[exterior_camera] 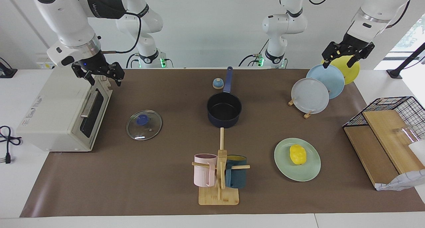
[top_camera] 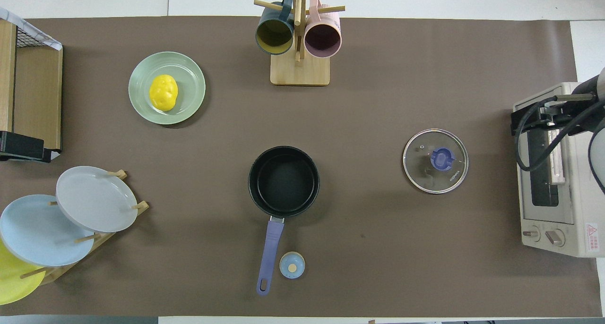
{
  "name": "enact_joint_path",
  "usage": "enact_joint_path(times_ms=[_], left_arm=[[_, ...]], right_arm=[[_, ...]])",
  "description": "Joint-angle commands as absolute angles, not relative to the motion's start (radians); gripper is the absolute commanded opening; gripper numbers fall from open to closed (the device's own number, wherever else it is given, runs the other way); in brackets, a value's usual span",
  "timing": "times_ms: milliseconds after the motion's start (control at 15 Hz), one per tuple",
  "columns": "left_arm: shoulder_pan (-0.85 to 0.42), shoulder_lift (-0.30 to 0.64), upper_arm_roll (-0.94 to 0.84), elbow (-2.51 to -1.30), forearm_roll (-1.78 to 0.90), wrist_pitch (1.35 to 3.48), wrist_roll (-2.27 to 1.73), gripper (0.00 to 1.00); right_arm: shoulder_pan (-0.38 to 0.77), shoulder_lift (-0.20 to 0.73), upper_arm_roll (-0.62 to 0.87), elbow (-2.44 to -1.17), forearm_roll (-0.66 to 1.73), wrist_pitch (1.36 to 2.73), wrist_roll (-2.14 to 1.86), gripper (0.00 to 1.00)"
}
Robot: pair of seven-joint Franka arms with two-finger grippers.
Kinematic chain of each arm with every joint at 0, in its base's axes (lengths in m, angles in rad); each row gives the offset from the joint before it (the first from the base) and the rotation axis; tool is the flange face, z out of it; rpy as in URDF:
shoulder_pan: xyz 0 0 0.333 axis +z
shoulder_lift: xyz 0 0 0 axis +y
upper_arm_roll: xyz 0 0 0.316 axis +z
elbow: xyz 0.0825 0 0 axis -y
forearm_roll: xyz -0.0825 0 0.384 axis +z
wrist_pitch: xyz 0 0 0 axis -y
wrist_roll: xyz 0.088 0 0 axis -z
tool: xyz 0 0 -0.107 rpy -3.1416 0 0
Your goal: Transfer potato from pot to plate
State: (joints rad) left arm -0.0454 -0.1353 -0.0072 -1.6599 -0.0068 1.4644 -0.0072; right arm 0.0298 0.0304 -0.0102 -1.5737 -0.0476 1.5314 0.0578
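Bright, even light falls from above; soft shadows hug the pot (top_camera: 283, 181); both views are sharp.

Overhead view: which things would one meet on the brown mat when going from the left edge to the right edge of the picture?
plate with the potato on it → pot → glass lid → toaster oven
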Motion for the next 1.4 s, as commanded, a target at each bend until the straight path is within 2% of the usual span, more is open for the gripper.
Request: enact_joint_path(times_ms=[0, 333, 467, 733, 1333], left_arm=[[-0.052, -0.147, -0.003, -1.704, -0.003, 1.508, -0.006, 1.0], [-0.103, -0.006, 0.054, -1.465, -0.012, 1.462, -0.011, 1.0], [-0.103, -0.021, 0.051, -1.479, -0.011, 1.46, -0.011, 1.0], [-0.103, -0.035, 0.038, -1.58, -0.009, 1.482, -0.021, 1.0], [-0.094, -0.046, 0.011, -1.578, -0.015, 1.516, -0.041, 1.0]], right_arm=[[0.015, 0.006, 0.0, -1.601, -0.051, 1.543, 0.074, 1.0], [0.017, 0.006, 0.0, -1.6, -0.051, 1.546, 0.074, 1.0], [0.021, 0.006, 0.0, -1.598, -0.051, 1.548, 0.074, 1.0], [0.026, 0.008, 0.0, -1.597, -0.051, 1.548, 0.074, 1.0], [0.028, 0.006, 0.002, -1.598, -0.052, 1.549, 0.071, 1.0]])
